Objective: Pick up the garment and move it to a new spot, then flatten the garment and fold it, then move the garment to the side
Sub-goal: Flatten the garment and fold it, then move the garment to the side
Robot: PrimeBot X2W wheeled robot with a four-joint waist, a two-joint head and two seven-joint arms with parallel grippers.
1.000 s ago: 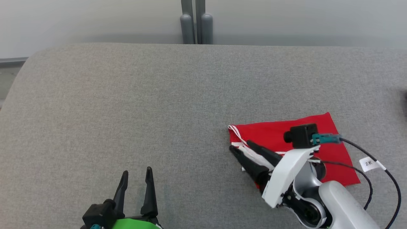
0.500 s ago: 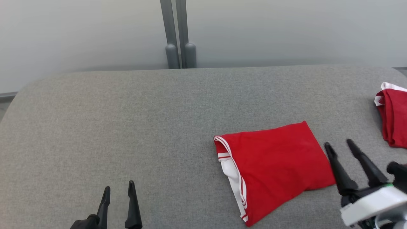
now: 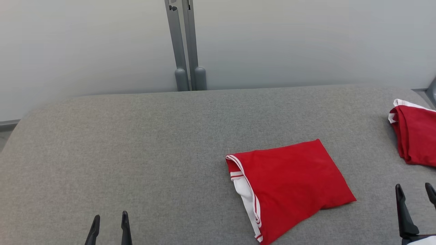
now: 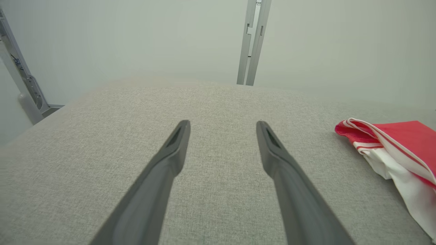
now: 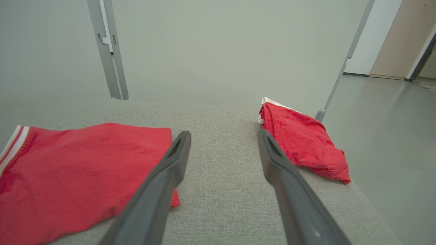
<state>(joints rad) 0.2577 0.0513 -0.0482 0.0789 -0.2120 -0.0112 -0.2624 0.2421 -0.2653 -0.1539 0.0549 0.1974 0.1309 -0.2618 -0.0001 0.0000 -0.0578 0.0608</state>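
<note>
Jaws on both arms stand spread, nothing betw. them. Right jaws: fingers [image 3: 403,213] poke up at lower right corner of head view, clear of any cloth. Left jaws: fingers [image 3: 125,227] at bottom left, well apart from the cloth.

Folded red garment [image 3: 293,183] lies flat on grey tabletop [image 3: 136,143], right of centre. That puts it up and left of right jaws and far right of left jaws, so right arm is nearer. It's approx. square, so no strong long axis. White-striped hem edge faces frame left, slanting down toward bottom centre; plain edge faces right jaws.

Right wrist view: its plain corner sits just beside the left finger. Bunched red garment [image 3: 414,139] lies at right edge, w/ bare tabletop betw. the two.

Prob. next: right arm reaches up-left for that plain edge to shift it sideways.
</note>
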